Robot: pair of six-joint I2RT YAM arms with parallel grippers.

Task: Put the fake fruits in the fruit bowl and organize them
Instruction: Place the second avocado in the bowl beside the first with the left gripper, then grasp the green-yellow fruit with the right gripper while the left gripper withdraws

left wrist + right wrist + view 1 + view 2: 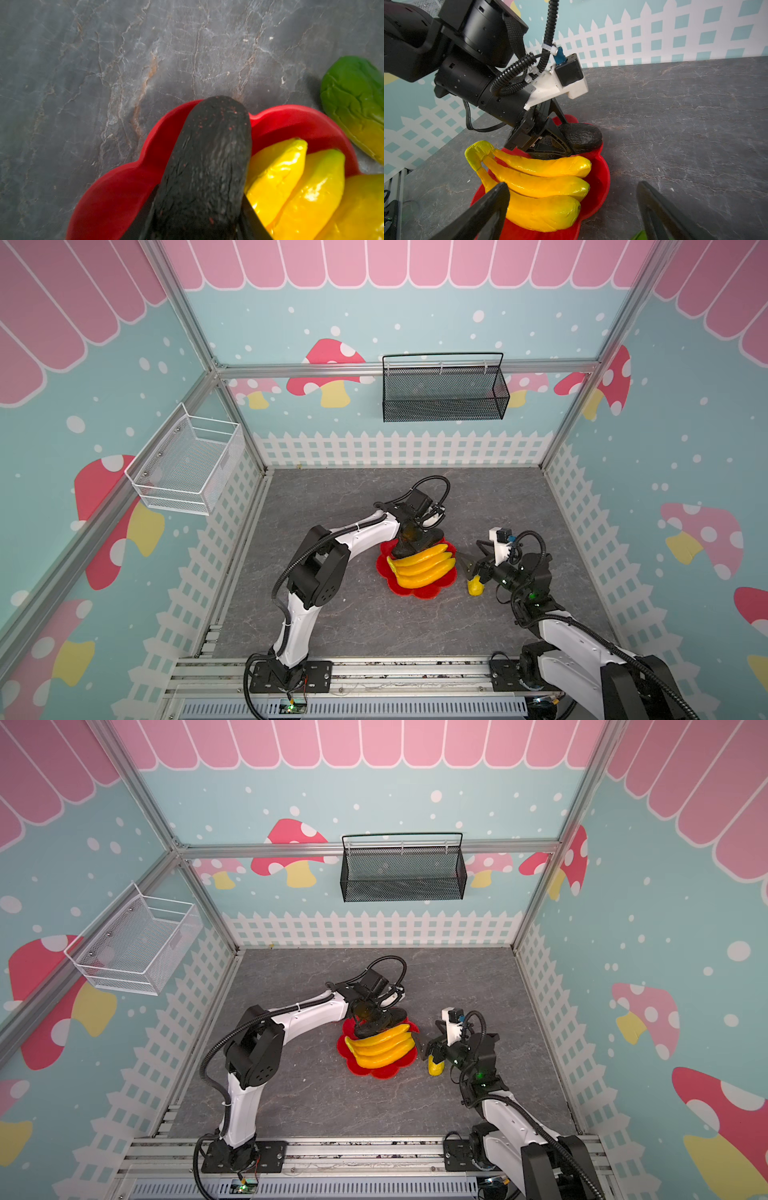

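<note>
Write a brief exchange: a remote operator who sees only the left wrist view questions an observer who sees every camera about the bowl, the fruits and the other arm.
Operator: I see the avocado over the red bowl. Where is the right gripper?
Observer: The right gripper hangs open beside the bowl, holding nothing.
Operator: And the green-and-yellow fruit at my edge?
Observer: It lies on the table beneath the right gripper, outside the bowl.
</note>
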